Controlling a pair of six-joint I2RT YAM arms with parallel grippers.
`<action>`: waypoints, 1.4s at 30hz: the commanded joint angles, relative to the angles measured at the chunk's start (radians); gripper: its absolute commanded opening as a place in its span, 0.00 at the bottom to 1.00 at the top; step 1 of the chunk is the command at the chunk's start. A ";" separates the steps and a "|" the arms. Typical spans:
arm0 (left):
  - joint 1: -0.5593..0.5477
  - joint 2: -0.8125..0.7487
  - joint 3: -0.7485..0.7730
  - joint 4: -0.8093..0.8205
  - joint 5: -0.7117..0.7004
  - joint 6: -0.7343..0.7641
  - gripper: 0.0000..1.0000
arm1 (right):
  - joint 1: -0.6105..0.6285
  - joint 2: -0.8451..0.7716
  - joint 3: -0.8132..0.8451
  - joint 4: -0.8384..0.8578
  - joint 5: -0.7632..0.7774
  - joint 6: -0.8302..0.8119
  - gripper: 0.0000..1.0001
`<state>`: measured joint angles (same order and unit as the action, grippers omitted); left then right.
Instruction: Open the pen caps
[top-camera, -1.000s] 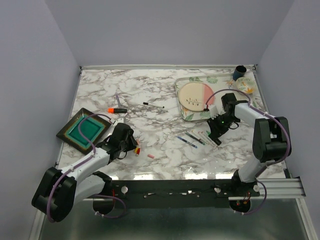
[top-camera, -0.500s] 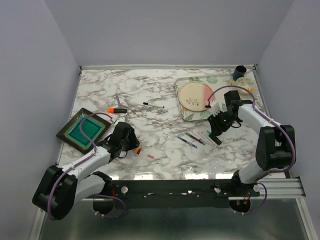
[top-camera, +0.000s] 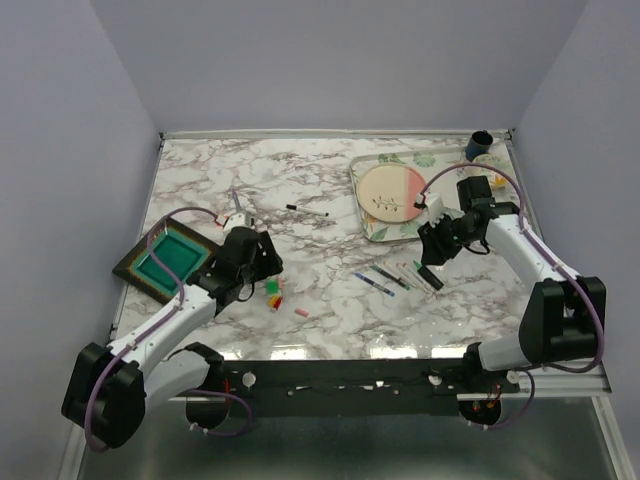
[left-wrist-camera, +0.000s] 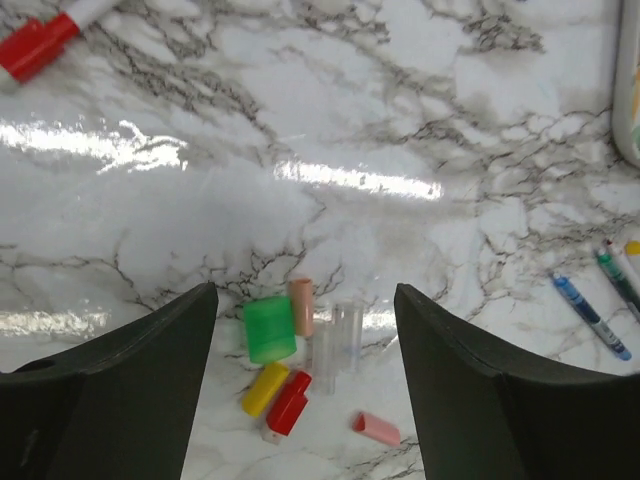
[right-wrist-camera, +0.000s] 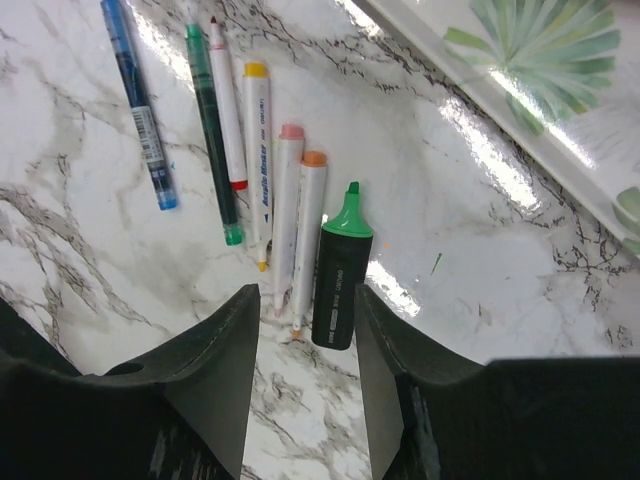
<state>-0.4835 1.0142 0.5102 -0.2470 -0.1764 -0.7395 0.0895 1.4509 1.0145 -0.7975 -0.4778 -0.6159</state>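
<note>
Marble tabletop (left-wrist-camera: 420, 90), pen caps (left-wrist-camera: 270, 328) in a loose cluster just beneath the wide-spread, empty left gripper (left-wrist-camera: 305, 300)

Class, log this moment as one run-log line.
left gripper: open, by loose caps | right gripper: open above pens | highlighter: cap off

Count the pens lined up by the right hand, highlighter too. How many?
7, side by side: blue pen, green pen, red pen, yellow pen, pink pen, orange pen, green highlighter. None seems hidden.
</note>
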 joint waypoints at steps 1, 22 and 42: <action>0.020 0.044 0.128 -0.020 -0.078 0.064 0.83 | -0.007 -0.058 0.001 0.015 -0.091 -0.036 0.50; 0.106 0.534 0.560 -0.132 -0.132 0.184 0.89 | -0.007 -0.176 -0.019 0.023 -0.177 -0.056 0.50; 0.246 0.748 0.623 -0.199 -0.173 0.356 0.52 | -0.007 -0.175 -0.022 0.011 -0.197 -0.065 0.50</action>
<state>-0.2584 1.7451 1.1034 -0.4278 -0.3294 -0.4065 0.0895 1.2873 1.0084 -0.7795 -0.6434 -0.6670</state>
